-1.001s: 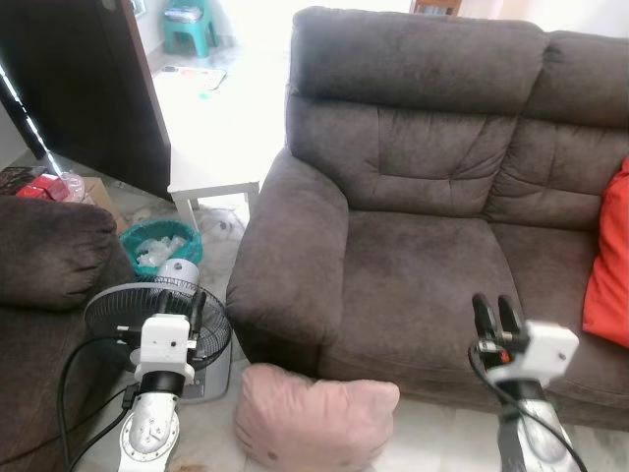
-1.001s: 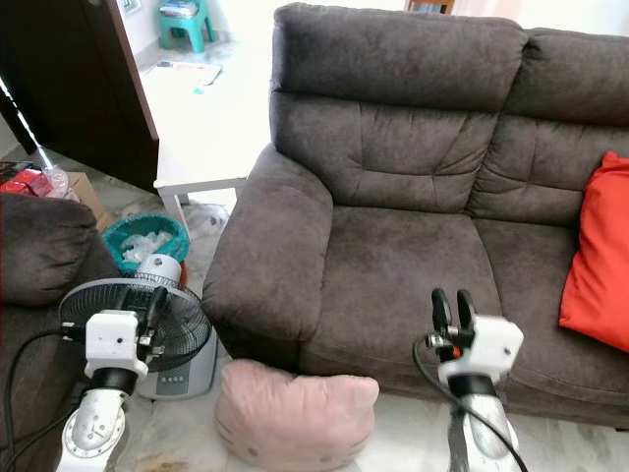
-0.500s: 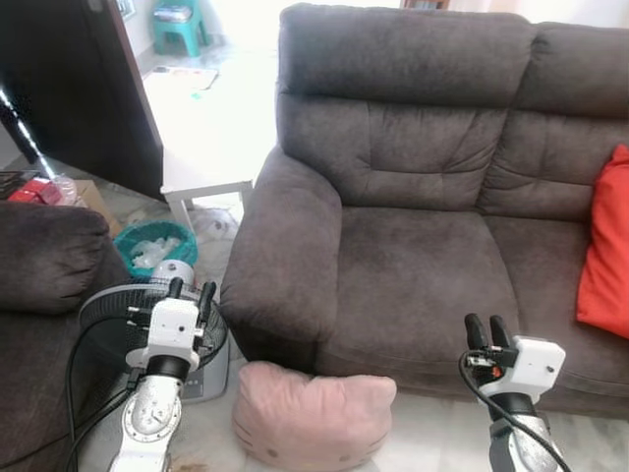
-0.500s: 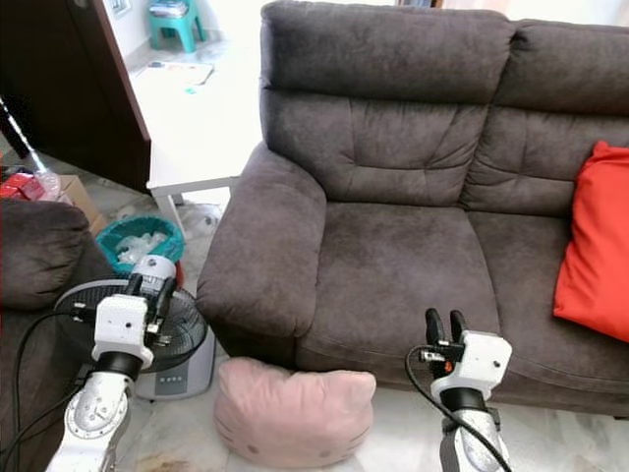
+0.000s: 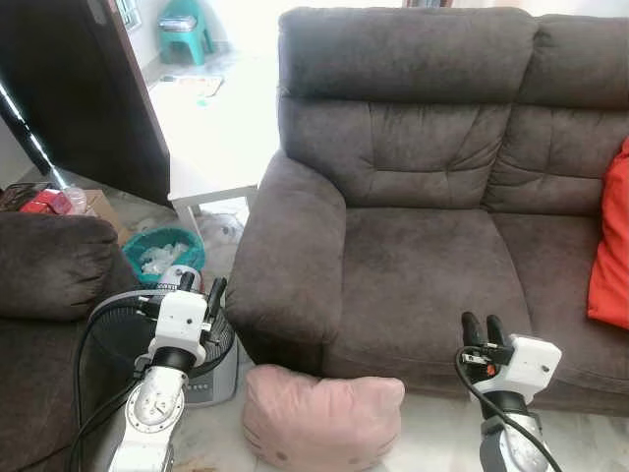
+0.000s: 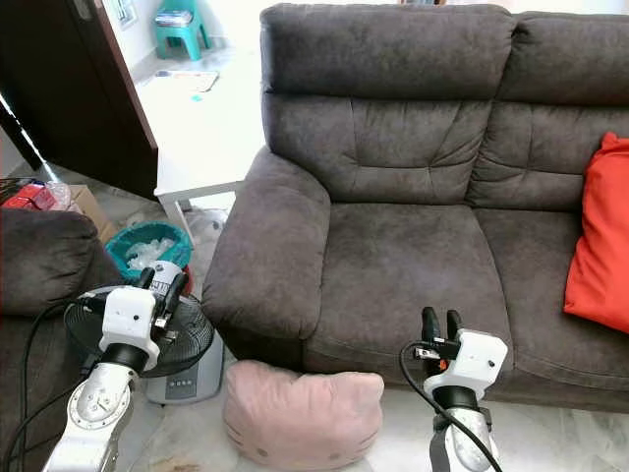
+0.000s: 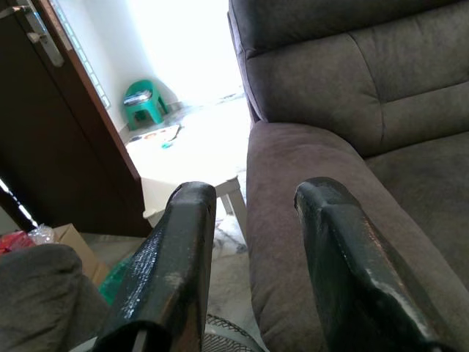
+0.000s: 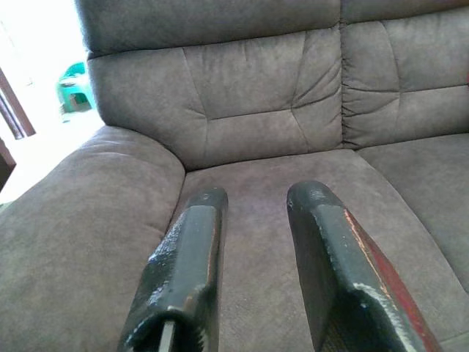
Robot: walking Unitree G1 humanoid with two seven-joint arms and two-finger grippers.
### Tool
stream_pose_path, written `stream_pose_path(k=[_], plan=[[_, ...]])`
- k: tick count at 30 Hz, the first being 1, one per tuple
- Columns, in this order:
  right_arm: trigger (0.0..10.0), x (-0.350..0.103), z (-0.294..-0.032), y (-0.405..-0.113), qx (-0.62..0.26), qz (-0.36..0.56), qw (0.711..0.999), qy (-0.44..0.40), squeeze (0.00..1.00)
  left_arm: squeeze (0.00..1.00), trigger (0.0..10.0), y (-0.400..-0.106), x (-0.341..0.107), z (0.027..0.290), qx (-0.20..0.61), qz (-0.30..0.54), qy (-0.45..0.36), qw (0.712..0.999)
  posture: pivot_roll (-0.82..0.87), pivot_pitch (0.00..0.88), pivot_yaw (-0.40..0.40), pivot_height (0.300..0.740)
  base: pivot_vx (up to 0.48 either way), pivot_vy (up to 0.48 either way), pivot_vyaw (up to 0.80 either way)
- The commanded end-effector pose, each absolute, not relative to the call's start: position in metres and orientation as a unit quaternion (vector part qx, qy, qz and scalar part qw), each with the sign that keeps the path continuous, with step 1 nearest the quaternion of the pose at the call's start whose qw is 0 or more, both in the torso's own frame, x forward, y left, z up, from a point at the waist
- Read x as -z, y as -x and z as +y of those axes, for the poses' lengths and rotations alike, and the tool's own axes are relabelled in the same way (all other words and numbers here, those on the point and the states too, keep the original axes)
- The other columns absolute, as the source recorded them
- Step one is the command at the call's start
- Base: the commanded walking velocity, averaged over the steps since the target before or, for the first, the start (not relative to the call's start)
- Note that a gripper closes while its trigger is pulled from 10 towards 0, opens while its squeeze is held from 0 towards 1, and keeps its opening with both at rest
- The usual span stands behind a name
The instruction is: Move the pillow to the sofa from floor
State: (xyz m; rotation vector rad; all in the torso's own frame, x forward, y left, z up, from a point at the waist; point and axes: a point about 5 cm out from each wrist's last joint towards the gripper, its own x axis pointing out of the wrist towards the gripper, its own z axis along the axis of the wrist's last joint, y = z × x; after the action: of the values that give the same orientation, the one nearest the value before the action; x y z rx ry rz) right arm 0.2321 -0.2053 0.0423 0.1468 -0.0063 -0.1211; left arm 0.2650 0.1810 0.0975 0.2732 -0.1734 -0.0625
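So the pink pillow (image 6: 303, 413) is on the floor (image 6: 197, 447), pushed right against the front base of the sofa (image 6: 393, 256), just below the seat nearest the sofa's left armrest. Nothing's got hold of it yet.

Both claws are up above pillow level and empty. The left claw (image 5: 200, 286) hangs off the outer side of that armrest, over the fan (image 5: 162, 339) that sits beside the sofa, fingers (image 7: 172, 264) parted with a clear gap. The right claw (image 6: 440, 322) is in front of the seat edge, a bit past the pillow's other end, fingers parted about the same.

My take: the step in hand is the reach down. I'd bring both claws low, one on each end of the pillow, and squeeze inward rather than pinch a corner, since it's soft and will sag. Watch the fan and its cable on the left side. Further back, the seat cushion is bare, so lots of landing room; the red cushion (image 6: 600, 236) sits at the sofa's far right.
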Motion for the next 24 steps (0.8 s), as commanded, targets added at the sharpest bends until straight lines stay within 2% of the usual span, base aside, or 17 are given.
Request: stream_pose_path(k=[1,8,24], plan=[[10.0,-0.044,-0.204,-0.235,0.058,-0.001,0.996,-0.07,0.0,0.0,10.0,-0.267,-0.096,0.181,0.032,-0.08,-0.131,0.988,0.06,0.0,0.02,0.74,0.0,0.0,0.0],[10.0,-0.048,-0.204,-0.242,0.058,0.005,0.996,-0.067,0.0,0.0,10.0,-0.27,-0.097,0.178,0.032,-0.075,-0.124,0.989,0.05,0.0,0.014,0.74,0.0,0.0,0.0],[10.0,-0.051,-0.204,-0.248,0.048,0.013,0.997,-0.057,0.0,0.0,10.0,-0.269,-0.097,0.178,0.022,-0.073,-0.119,0.99,0.08,0.029,-0.007,0.656,0.0,0.0,0.0]])
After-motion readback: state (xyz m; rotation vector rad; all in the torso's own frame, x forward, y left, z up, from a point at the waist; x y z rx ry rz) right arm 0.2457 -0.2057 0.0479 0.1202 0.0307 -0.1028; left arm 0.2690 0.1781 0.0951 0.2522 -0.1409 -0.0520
